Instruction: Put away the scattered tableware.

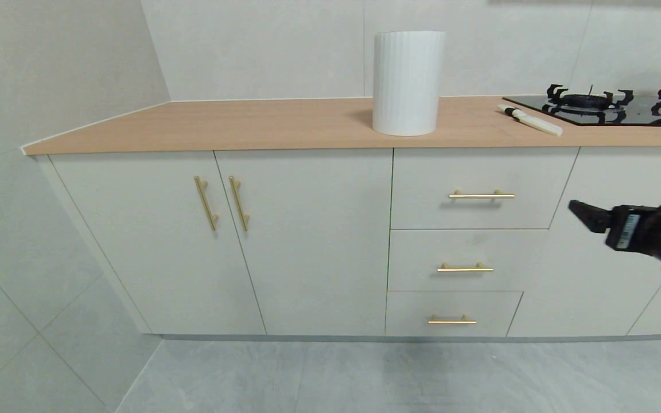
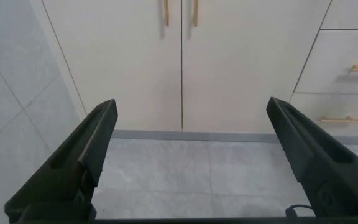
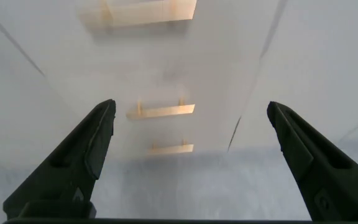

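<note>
Right pincer (image 3: pixel 190 107) spread, level, facing drawers (image 1: pixel 468 229)

You are viewing: counter (image 1: pixel 250 123), showing matt wood grain; canister (image 1: pixel 408 83), looking ribbed, matt white; handles (image 1: pixel 481 195), gleaming as brushed gold metal; hob (image 1: pixel 640 112), shining glossy black; doors (image 1: pixel 307 241), reading smooth, matt; floor (image 1: pixel 365 378), appearing smooth grey tile.

The right hand (image 3: pixel 189 109) holds its fingers (image 3: pixel 92 143) spread wide; at its twelve o'clock stand pale drawer fronts (image 3: pixel 216 68) with three gold handles (image 3: pixel 161 111); grey floor (image 3: pixel 191 186) lies beneath them.
</note>
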You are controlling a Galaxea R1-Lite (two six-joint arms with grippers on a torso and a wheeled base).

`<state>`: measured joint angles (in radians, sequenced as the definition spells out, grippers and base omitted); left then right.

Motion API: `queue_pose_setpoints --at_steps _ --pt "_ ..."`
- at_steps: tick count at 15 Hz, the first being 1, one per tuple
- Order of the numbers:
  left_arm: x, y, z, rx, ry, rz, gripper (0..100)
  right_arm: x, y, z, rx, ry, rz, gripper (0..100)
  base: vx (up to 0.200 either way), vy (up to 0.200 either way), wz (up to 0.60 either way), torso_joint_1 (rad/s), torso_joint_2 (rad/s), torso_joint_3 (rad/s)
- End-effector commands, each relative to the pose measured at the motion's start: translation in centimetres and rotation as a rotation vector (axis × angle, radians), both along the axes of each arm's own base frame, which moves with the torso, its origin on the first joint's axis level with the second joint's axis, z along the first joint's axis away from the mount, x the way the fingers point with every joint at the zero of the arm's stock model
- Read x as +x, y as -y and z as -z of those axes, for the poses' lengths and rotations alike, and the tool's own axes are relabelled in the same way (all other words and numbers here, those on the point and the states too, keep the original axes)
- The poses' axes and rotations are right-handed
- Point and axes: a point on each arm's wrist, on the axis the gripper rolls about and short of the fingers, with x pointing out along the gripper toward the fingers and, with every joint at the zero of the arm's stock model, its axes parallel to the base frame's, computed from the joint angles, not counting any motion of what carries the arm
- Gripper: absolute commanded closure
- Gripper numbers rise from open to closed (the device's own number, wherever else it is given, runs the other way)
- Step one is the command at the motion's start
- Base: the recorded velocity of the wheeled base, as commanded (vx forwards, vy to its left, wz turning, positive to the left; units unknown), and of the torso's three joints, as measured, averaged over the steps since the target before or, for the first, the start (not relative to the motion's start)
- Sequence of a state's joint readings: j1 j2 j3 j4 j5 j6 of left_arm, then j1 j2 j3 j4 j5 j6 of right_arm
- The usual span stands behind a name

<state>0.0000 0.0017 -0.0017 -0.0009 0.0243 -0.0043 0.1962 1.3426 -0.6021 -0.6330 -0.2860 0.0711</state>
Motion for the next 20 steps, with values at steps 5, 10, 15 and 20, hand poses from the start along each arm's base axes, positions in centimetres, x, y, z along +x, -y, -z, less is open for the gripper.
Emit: queue_pose_setpoints --at_steps 5,10,15,20 --pt "0.0 0.0 0.0 0.0 0.001 0.0 0 -23.1 4.3 -2.1 -0.119 0.313 0.182 0 0.0 0.0 0.0 0.0 0.0 0.0" --pt "0.0 0.0 0.0 0.0 0.001 0.0 0 -29.7 4.3 1.0 -0.14 0.419 0.212 0 0.0 0.0 0.0 0.0 0.0 0.0" --pt "0.0 0.0 0.0 0.0 -0.001 0.0 0 -29.6 4.0 4.0 -0.139 0.361 0.126 0 0.0 0.0 0.0 0.0 0.0 0.0" --pt "0.0 0.0 0.0 0.0 0.001 0.0 0 -24.2 3.8 12.5 -0.061 0.107 0.017 0 0.0 0.0 0.0 0.0 0.0 0.0"
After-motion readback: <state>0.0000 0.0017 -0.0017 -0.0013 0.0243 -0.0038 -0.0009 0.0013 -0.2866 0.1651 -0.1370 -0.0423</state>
